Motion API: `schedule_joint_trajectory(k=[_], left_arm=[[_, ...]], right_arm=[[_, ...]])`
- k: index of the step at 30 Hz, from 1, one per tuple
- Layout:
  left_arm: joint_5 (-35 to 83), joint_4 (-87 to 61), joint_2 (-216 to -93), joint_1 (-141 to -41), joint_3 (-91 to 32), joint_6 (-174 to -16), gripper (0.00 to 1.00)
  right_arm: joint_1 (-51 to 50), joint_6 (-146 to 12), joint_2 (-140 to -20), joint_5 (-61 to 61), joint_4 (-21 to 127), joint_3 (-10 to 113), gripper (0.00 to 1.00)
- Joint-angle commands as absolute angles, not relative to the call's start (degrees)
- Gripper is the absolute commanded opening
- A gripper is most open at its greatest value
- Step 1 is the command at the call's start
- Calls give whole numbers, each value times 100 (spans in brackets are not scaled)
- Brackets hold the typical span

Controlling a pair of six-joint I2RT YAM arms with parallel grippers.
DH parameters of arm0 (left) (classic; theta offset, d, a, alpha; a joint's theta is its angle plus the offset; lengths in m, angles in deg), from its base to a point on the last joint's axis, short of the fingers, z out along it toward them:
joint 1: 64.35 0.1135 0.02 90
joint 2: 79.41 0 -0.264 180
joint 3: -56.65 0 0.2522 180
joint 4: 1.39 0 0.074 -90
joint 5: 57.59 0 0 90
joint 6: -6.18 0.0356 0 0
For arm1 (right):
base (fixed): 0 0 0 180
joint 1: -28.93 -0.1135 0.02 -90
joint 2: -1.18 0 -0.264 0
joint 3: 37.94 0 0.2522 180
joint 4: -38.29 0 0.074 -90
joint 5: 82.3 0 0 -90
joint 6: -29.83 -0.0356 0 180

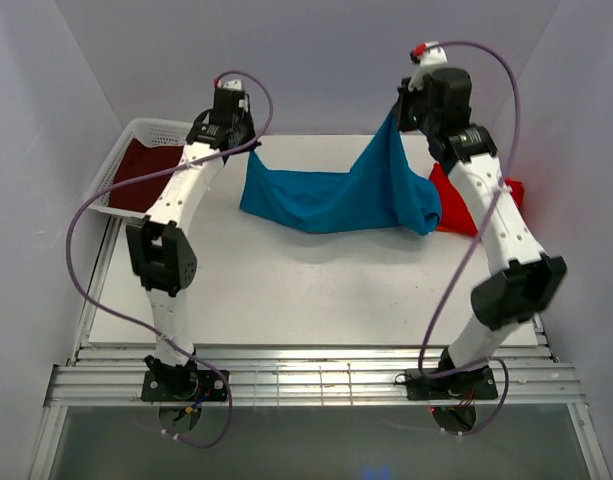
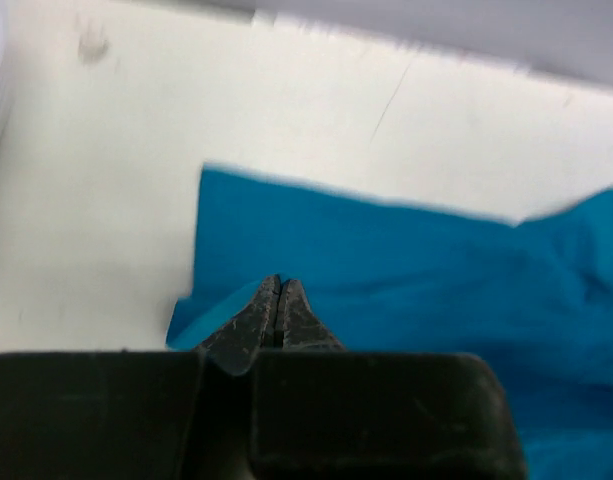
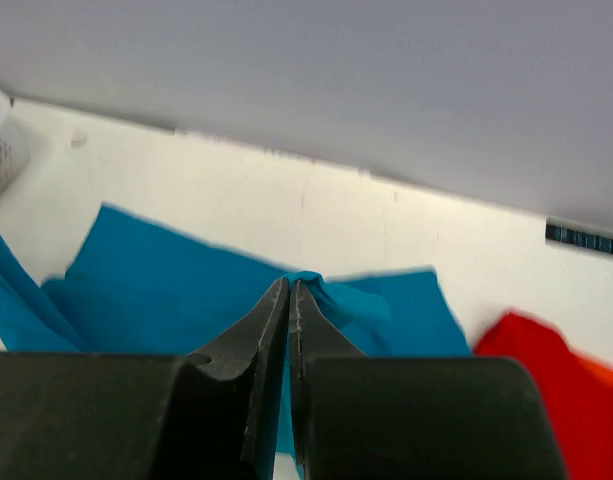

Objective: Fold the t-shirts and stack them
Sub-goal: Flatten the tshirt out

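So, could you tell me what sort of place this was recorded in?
Probably a robotics lab test cell: plain pale walls box in a white table, the left arm and right arm are bolted to a metal rail at its near edge, and they hold a teal t-shirt up between them.

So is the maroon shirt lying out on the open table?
No, the maroon shirt sits inside the white basket at the far left.

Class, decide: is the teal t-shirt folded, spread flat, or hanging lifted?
Hanging lifted: left fingers and right fingers each pinch the teal t-shirt at its edge, holding it up; the middle sags toward the table.
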State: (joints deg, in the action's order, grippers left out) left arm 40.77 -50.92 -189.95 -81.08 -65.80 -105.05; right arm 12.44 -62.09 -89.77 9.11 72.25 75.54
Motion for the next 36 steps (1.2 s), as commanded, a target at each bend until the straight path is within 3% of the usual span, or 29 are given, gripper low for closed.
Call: schedule_joint_trajectory(k=[1,3,5,7,9,17,20,30,36], left_arm=[[3944,-6189,-20040,-8113,-9599,-10386,0],[3909,-6183,-20544,-8105,-10692,-10263,0],[3908,-5266,-19943,-8104,-10340,-10219,0],[3812,-4332,-19204,-8104,-8695,-10026,0],[3742,-3188,-18271,-8122,-7809,-9842,0],[3548,-2105,-16924,-8148,-5981,-9419,0],[3645,-2182,-16651,-8148,-5355,-9419,0],[4048,-2815,-15800,-8359,-1815,-10717,0],[4883,-3947,-14772,-8702,-1143,-11580,0]], right_arm=[[1240,-6185,-10510,1007,7443,10214,8],[1240,-6141,-11033,1016,7543,11419,8],[1232,-6044,-11097,859,7053,11856,8],[1214,-5844,-10344,623,6334,10591,8],[1179,-5631,-9589,621,5251,9671,8],[1004,-5192,-8672,40,4801,8335,8],[793,-5007,-8259,154,5045,7841,8],[63,-5401,-6520,848,5916,4237,8],[-683,-6234,-5666,1306,7066,3251,8]])
